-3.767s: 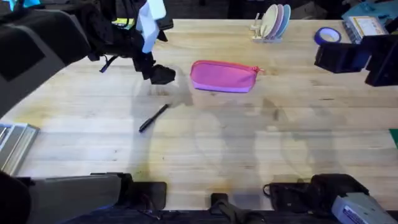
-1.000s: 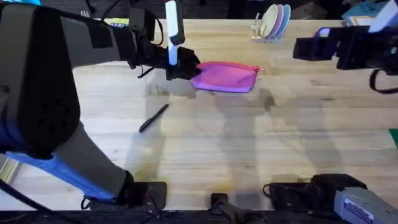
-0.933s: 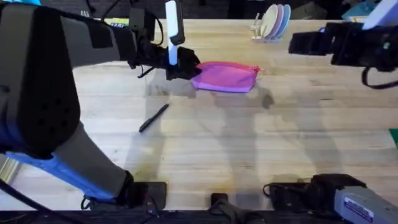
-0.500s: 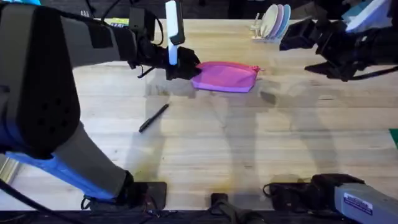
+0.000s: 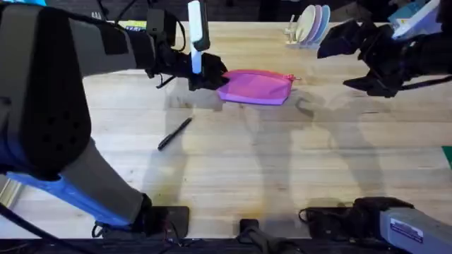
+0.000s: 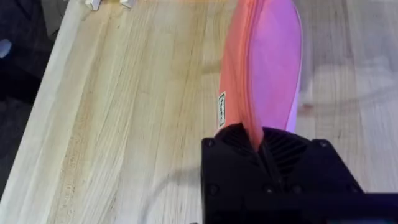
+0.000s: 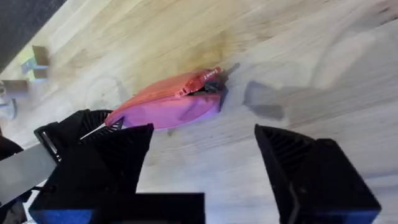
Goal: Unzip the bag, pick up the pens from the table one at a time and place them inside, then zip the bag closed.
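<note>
**Left claw pins the bag's end as the right claw closes in on the zipper pull**

The bag [image 5: 256, 87] lies toward the far side of the counter [image 5: 282, 169], zipper shut along its top edge. The left claw [image 5: 210, 76] is closed on the bag's left end; the left wrist view shows the pink fabric [image 6: 264, 68] running straight into the black fingers, pinched between them. That hold has not altered over the last second.

The right arm has barely moved either. About 1 second ago it was already almost where it is now, and the right claw [image 5: 340, 44] now hovers near the bag's right end, fingers spread wide and holding nothing. Its wrist view looks between the 2 open fingers at the zipper pull [image 7: 211, 79] on the bag's end, still apart from it.

This reads as the set-up for unzipping: 1 claw anchors the fabric so the other can draw the slider along. The next move probably calls for the right claw to come down and close on the small pull tab, a fine target that could easily slip.

The 1 pen [image 5: 174, 133] in sight lies on the counter nearer the robot, left of the bag and well apart from it, untouched. Loading and rezipping are not yet begun
</note>
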Controlling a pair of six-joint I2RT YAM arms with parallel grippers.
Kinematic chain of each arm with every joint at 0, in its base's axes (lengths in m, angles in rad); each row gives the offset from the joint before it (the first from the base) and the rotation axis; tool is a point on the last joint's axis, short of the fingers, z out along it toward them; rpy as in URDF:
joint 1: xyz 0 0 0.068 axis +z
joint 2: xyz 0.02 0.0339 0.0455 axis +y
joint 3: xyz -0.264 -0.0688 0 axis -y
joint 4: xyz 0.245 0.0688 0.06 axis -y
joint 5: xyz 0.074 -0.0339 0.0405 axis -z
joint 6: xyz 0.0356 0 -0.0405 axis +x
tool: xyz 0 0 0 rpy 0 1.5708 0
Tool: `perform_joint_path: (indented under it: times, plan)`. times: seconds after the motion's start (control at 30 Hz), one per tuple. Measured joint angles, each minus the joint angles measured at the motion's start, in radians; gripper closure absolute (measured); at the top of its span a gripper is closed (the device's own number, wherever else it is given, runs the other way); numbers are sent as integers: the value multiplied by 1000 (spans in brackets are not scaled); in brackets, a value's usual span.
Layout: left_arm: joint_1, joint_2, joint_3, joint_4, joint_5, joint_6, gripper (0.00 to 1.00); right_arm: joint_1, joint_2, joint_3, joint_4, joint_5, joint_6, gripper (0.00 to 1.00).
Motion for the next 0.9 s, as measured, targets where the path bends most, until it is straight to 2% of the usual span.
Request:
perform_joint_path:
  times: [0.37,0.67,0.9]
  plan:
    - [0,0,0,0,0,0,958,23,61,0,9,-6,39,3]
    - [0,0,0,0,0,0,958,95,162,0,118,-53,126,3]
    - [0,0,0,0,0,0,958,105,245,0,166,-65,176,3]
